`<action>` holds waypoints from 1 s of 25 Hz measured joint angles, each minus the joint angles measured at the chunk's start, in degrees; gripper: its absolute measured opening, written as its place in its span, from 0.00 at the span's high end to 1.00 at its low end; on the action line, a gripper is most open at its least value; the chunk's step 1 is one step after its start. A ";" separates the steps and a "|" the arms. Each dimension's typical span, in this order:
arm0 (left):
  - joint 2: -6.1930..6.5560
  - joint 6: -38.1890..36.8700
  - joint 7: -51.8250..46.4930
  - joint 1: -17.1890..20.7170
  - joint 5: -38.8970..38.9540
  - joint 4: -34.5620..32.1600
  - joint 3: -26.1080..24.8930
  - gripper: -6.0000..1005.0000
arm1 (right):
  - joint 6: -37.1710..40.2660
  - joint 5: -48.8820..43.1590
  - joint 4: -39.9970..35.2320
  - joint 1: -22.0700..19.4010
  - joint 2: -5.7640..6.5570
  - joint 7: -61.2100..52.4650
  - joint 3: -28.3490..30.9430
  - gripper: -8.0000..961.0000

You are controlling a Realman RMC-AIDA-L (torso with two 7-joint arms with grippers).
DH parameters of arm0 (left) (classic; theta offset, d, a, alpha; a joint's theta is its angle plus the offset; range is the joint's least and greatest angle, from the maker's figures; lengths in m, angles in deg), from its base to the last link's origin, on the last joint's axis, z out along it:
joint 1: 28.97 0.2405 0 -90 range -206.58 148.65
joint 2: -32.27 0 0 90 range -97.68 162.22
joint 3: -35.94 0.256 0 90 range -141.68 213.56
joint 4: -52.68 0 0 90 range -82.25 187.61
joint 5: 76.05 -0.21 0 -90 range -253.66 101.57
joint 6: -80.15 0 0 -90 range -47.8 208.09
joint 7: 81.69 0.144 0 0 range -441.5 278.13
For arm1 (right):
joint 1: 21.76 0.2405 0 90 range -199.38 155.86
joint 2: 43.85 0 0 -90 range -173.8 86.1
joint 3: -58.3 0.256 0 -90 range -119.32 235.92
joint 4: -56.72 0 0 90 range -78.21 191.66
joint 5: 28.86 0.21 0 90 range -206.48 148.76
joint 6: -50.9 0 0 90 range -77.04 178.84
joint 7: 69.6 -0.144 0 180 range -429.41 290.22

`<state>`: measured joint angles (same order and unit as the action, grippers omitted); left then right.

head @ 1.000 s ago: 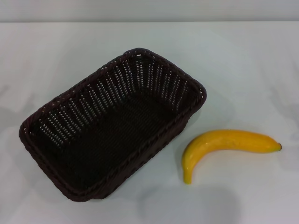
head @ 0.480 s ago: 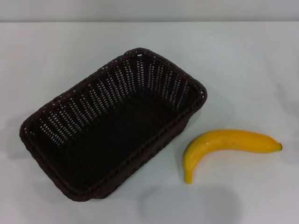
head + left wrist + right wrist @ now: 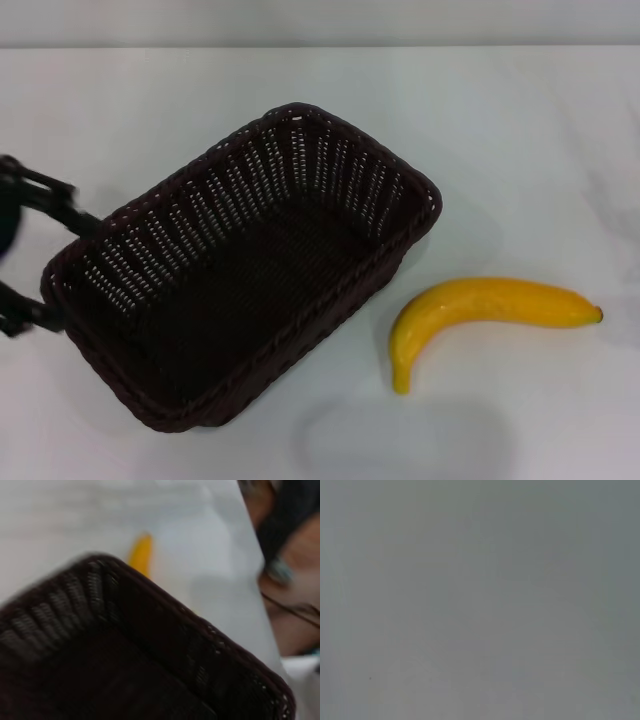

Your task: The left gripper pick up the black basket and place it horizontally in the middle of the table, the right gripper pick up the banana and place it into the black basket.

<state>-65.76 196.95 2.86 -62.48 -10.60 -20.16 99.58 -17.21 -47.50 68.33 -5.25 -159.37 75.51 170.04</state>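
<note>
Head view: black basket (image 3: 245,270) sat diagonally on the table (image 3: 520,130); banana (image 3: 480,315) lay just to its right, apart. Left gripper (image 3: 40,265) stood at the basket's left end, fingers (image 3: 45,195) spread.

Left wrist view: basket rim close, banana beyond.

Right wrist view: blank grey; right gripper unseen.

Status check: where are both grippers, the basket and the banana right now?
Left gripper open, straddling black basket's left end. Right gripper not in view. Basket diagonal on table. Banana on table right of it, nothing between.
</note>
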 joint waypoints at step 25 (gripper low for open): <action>-4.47 0.40 -0.60 -7.02 -10.79 -6.70 21.52 0.13 | 0.84 0.37 -0.39 0.03 -0.04 -0.62 0.47 0.09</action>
<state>-70.23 197.35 2.26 -69.50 -21.40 -26.87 121.10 -16.36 -47.12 67.94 -5.22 -159.42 74.89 170.51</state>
